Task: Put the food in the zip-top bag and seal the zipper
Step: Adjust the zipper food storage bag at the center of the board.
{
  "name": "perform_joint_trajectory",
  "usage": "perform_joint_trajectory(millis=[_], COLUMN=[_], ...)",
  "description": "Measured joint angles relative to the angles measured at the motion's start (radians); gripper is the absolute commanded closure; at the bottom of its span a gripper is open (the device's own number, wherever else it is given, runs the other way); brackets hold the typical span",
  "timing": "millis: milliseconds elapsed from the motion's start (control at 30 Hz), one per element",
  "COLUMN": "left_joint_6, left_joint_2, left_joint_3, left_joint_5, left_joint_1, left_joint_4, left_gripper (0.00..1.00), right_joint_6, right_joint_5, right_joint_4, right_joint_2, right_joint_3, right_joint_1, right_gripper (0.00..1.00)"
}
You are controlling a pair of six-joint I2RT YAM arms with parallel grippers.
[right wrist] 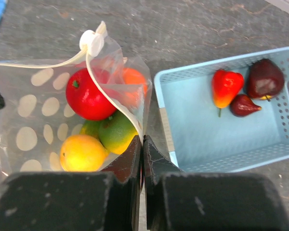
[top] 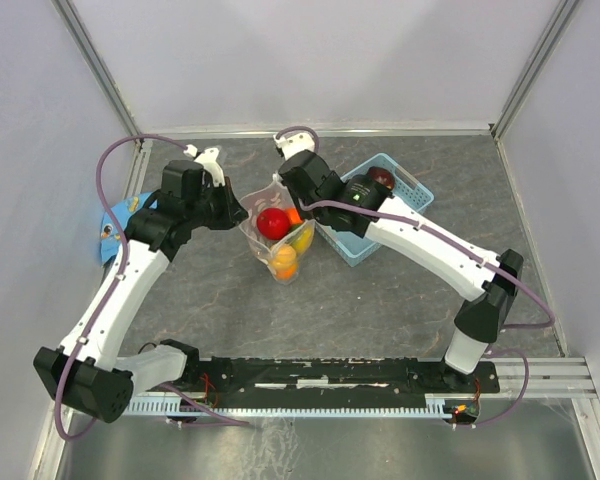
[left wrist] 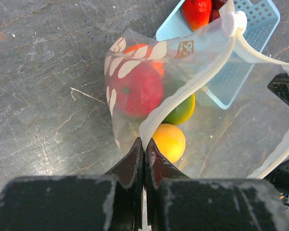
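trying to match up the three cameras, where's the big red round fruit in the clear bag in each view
Top external: the red fruit sits at centre, inside the zip-top bag, between the two arms.
Left wrist: the red fruit is left of centre, seen through the bag's film.
Right wrist: the red fruit is left of centre, inside the bag.
Shared landmark: the blue basket, beside the bag in every view.

I see bright, even light from overhead. Around the zip-top bag (top: 280,235) shadows fall soft and faint. Small glare spots sit on the red fruit (right wrist: 89,94) inside it; the plastic hazes that fruit in my left wrist view.
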Motion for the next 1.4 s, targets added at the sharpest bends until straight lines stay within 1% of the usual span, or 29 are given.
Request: perform_joint_trajectory(millis=[133,300,433,567,767,867,967,1067,1200,1267,1333,1400], left_joint_6=[-0.001,-0.001,0.0,0.0,0.001,0.001,0.001,0.001,0.002,0.002,0.002,0.002], left_joint_2=[0.041,0.068,0.069,0.065,0.035,0.019,0.008,0.005,0.005,0.002,-0.001,-0.006], left_joint_3=[0.001,-0.032,-0.045,-0.046,-0.061,-0.069,-0.076,-0.081,-0.087,-0.09,-0.09,-0.09], left_joint_5=[0.01,0.035,0.037,0.034,0.029,0.026,0.025,0.025,0.023,0.018,0.009,-0.002], left_joint_1=[-0.001,-0.001,-0.001,-0.001,-0.001,-0.001,-0.001,-0.001,-0.001,-0.001,-0.001,-0.001], left_joint_4=[0.0,0.006,0.008,0.009,0.009,0.01,0.01,0.012,0.016,0.016,0.016,0.016], left_gripper=[0.97,0.97,0.97,0.97,0.97,0.97,0.97,0.97,0.97,0.97,0.97,0.97], right_joint_6=[-0.008,-0.008,-0.011,-0.024,-0.066,-0.09,-0.114,-0.13,-0.143,-0.146,-0.148,-0.157], right_joint_5=[0.015,-0.007,-0.055,-0.119,-0.186,-0.201,-0.208,-0.216,-0.225,-0.242,-0.254,-0.262], right_joint_4=[-0.029,-0.031,-0.015,0.025,0.042,0.05,0.066,0.079,0.105,0.123,0.134,0.156], right_joint_2=[0.024,0.071,0.083,0.073,-0.008,-0.078,-0.152,-0.211,-0.234,-0.233,-0.229,-0.217], right_joint_3=[-0.002,-0.015,-0.022,-0.036,-0.084,-0.109,-0.142,-0.182,-0.243,-0.29,-0.336,-0.372], right_joint_1=[-0.002,-0.003,-0.003,-0.003,-0.007,-0.013,-0.031,-0.072,-0.151,-0.202,-0.253,-0.3], right_gripper=[0.91,0.87,0.76,0.62,0.42,0.36,0.34,0.32,0.28,0.23,0.15,0.11])
